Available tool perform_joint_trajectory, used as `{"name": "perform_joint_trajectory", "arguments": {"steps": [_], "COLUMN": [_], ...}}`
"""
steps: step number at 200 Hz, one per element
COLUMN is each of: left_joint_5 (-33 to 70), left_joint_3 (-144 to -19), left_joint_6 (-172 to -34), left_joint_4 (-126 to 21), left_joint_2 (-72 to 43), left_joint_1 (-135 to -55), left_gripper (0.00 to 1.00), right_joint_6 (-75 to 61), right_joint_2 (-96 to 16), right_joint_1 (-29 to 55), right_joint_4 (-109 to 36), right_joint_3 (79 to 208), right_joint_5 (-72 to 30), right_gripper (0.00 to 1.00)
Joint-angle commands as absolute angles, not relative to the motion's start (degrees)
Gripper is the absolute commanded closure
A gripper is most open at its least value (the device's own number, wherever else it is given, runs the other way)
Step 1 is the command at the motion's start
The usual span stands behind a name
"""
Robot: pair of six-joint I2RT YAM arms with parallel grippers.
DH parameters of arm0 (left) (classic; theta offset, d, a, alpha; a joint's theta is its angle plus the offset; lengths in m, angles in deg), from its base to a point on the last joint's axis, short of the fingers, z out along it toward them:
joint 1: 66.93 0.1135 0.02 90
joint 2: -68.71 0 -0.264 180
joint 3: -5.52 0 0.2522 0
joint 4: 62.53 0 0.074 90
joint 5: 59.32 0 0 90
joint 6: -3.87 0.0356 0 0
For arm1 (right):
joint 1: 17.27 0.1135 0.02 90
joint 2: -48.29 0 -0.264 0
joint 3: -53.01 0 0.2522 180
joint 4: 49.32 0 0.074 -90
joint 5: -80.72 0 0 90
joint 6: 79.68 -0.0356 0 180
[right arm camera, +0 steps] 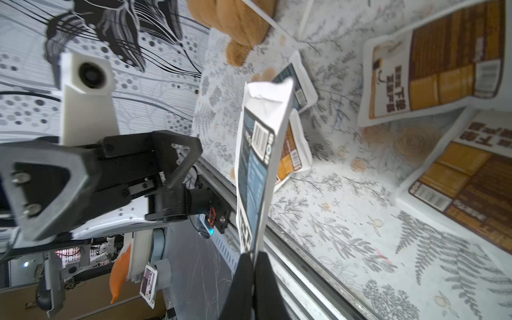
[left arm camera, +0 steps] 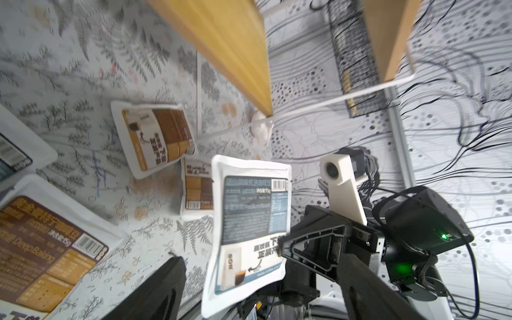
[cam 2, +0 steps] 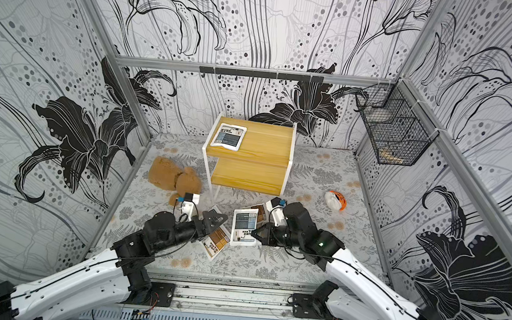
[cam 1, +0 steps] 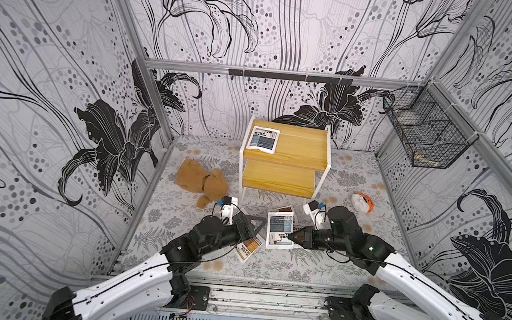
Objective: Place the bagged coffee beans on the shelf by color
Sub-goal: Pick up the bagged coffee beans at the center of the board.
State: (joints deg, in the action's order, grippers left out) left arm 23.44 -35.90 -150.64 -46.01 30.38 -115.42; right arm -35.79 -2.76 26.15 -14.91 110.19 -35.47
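Right hand [right arm camera: 252, 257] clamps blue pouch [right arm camera: 255, 166]; left hand [cam 1: 252, 227] wide, empty; brown pouch [left arm camera: 47, 249]: "Deep Baking".

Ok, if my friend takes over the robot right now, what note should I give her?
Right gripper: shut on a lifted blue pouch.
Left gripper: open, holding nothing, above pouches on the floor.
Done: one shelved blue pouch lies on the shelf top board.
To do: shelve the lifted one beside it, then the third blue pouch; three brown pouches go on the other board.
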Motion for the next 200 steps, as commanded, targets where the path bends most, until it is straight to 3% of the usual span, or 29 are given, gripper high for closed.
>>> {"name": "perform_joint_trajectory", "arguments": {"steps": [1,43,87,141,167,200], "left_joint_5": [27.1,31.7,32.9,32.8,30.2,29.8], "left_joint_3": [-38.1,-41.1,-45.5,-49.6,-60.2,-77.2], "left_joint_6": [-148.7,-147.4,-144.7,-141.4,-132.3,-121.8], "left_joint_4": [-41.4,-40.4,-34.1,-32.9,-26.6,-14.1], "left_joint_2": [35.3,41.5,41.2,41.9,35.8,24.3], "left_joint_1": [-114.9,-114.8,-114.8,-114.8,-114.8,-114.7], "left_gripper": [0.09,0.08,0.08,0.07,0.06,0.07], "right_joint_6": [-35.9,-34.1,-27.7,-17.3,-11.3,-8.5], "right_joint_2": [-1.4,-7.0,-22.6,-39.2,-41.1,-35.5], "right_joint_1": [26.2,26.2,23.3,15.4,15.4,15.4], "right_joint_4": [-10.9,-6.1,5.0,15.6,24.0,23.8], "right_joint_3": [117.9,135.8,164.3,188.2,191.6,182.6], "right_joint_5": [-37.3,-36.0,-32.0,-45.5,-47.6,-49.2], "right_gripper": [1.00,1.00,1.00,1.00,1.00,1.00]}}
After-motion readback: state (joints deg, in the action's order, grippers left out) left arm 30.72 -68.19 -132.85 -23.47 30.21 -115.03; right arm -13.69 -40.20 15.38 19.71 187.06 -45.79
